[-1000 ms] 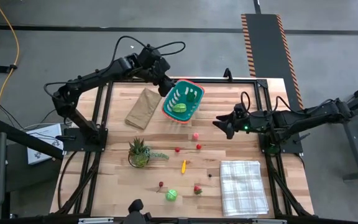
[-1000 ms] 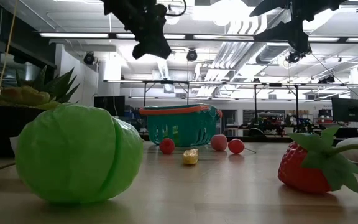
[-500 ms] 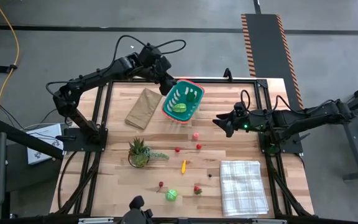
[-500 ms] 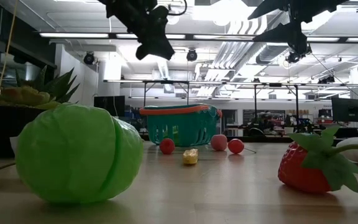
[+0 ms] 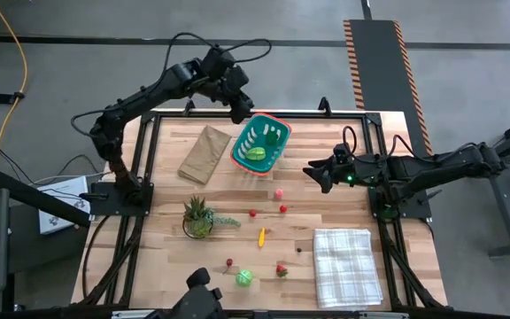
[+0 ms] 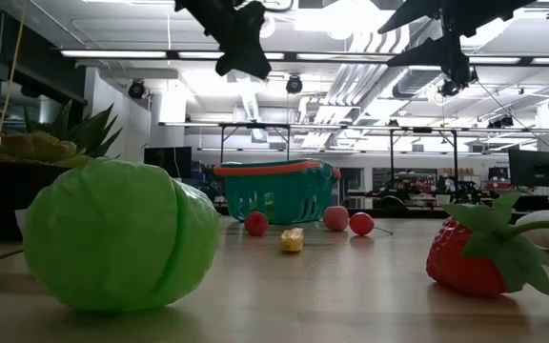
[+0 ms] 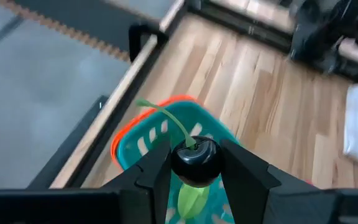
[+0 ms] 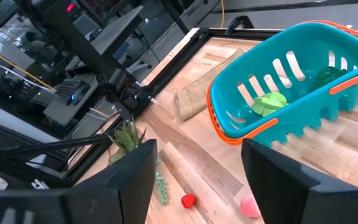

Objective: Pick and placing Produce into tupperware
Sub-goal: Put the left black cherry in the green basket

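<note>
Two arms raised over wooden table (image 5: 326, 190), teal tupperware (image 5: 261, 144) near far edge.
Left gripper (image 5: 238, 104) poised above tupperware's far-left rim, fingers clamped on dark cherry (image 7: 194, 162); right gripper (image 5: 315, 177) right of tupperware, fingers spread, holding nothing. Loose produce (image 5: 279, 193) scattered nearer than tupperware.

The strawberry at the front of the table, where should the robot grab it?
Probably around the strawberry's plump red body, coming straight down from above. In the low view it lies on its side with floppy green leaves pointing sideways, so the leaves look like a poor hold.
</note>
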You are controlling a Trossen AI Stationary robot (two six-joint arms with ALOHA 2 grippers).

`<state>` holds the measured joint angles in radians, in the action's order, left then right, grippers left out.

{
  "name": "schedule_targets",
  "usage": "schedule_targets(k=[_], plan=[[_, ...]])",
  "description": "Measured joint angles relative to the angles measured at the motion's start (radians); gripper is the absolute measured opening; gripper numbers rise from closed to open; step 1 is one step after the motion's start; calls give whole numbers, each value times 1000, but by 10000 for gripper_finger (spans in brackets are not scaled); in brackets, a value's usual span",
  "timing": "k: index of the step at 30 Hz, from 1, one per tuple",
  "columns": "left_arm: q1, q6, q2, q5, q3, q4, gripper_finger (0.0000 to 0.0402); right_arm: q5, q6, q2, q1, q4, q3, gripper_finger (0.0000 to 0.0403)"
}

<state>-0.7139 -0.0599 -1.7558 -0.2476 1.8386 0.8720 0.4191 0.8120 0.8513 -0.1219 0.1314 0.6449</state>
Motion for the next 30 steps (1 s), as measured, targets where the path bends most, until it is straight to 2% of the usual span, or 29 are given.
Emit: schedule_targets(k=[7, 12, 21, 30], plan=[[1, -22, -104, 12, 111, 107, 101, 4, -4, 0, 0, 1, 0, 226], [1, -30, -151, 30, 113, 157, 118, 6, -5, 0, 0, 2, 0, 226], [5, -49, -248, 49, 113, 198, 102, 6, -8, 0, 0, 8, 0, 226], [56, -67, -313, 54, 112, 202, 117, 19, -8, 0, 0, 10, 0, 226]])
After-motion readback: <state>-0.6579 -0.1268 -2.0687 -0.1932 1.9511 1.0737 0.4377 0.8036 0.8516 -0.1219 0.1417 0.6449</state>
